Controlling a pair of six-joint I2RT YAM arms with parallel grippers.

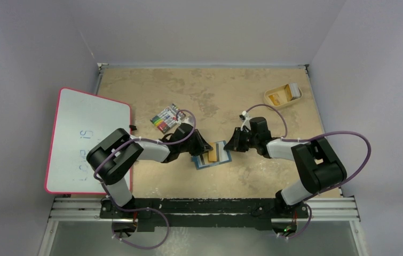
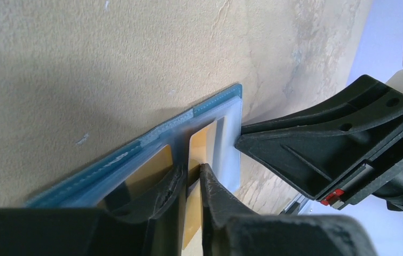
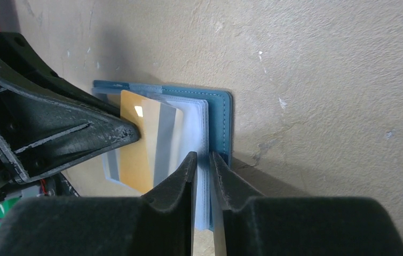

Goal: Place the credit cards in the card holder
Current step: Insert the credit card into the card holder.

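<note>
The teal-blue card holder (image 1: 198,163) lies open on the table between the two grippers. My left gripper (image 1: 203,148) is shut on an orange-yellow credit card (image 2: 203,140) with a grey stripe. The card's far end lies over the holder's light-blue pockets (image 2: 230,121). My right gripper (image 1: 233,143) is shut on the holder's right edge, its jaws pinching the clear pocket leaves (image 3: 203,156) beside the teal cover (image 3: 221,121). The card (image 3: 137,140) also shows in the right wrist view, with the left gripper's fingers (image 3: 103,133) at its left side. Another orange card (image 2: 151,170) sits under a pocket.
A shallow tan tray (image 1: 270,101) at the back right holds more orange and whitish cards. A flat pack with multicoloured stripes (image 1: 166,118) lies behind the left gripper. A pink-edged whiteboard (image 1: 87,140) overhangs the table's left side.
</note>
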